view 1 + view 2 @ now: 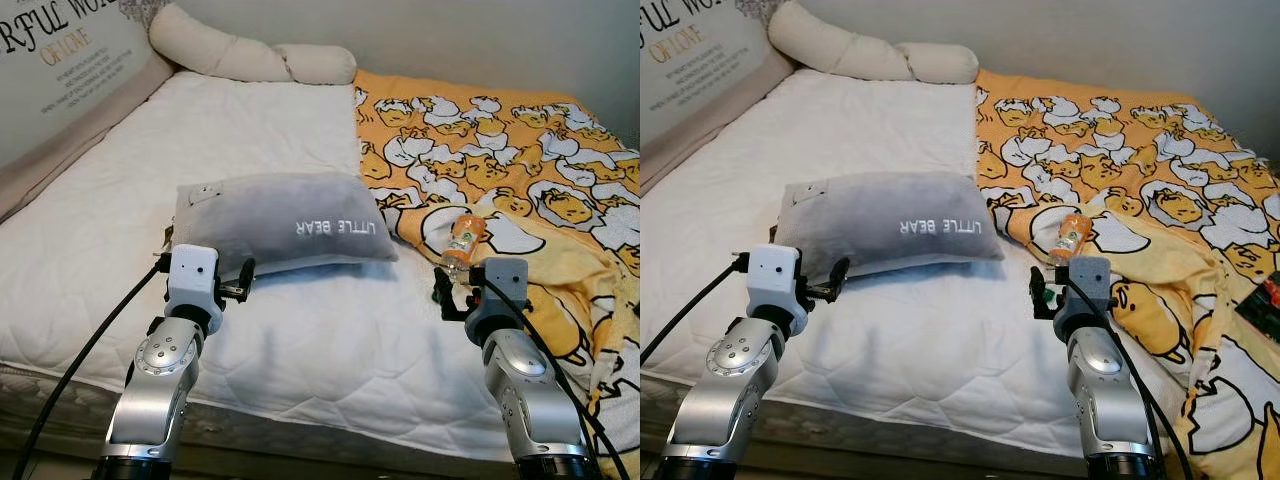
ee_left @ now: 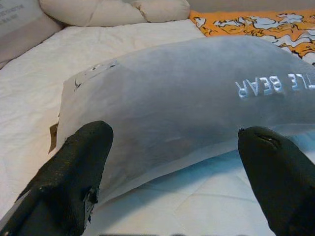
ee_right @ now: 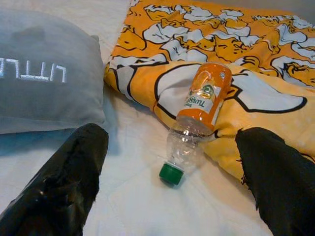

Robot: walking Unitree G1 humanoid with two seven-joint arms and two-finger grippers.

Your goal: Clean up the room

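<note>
So the bottle lay on its side at the blanket edge on the bed, cap end toward the right pincer, spread wide just short of it, while the left pincer gaped wide at the gray pillow.

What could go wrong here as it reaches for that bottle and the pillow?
The bottle lies on its side, half on the blanket's edge, so the open right tool might nudge it and set it rolling. The pillow is soft and wide, so the open left tool may pinch only a corner.
</note>
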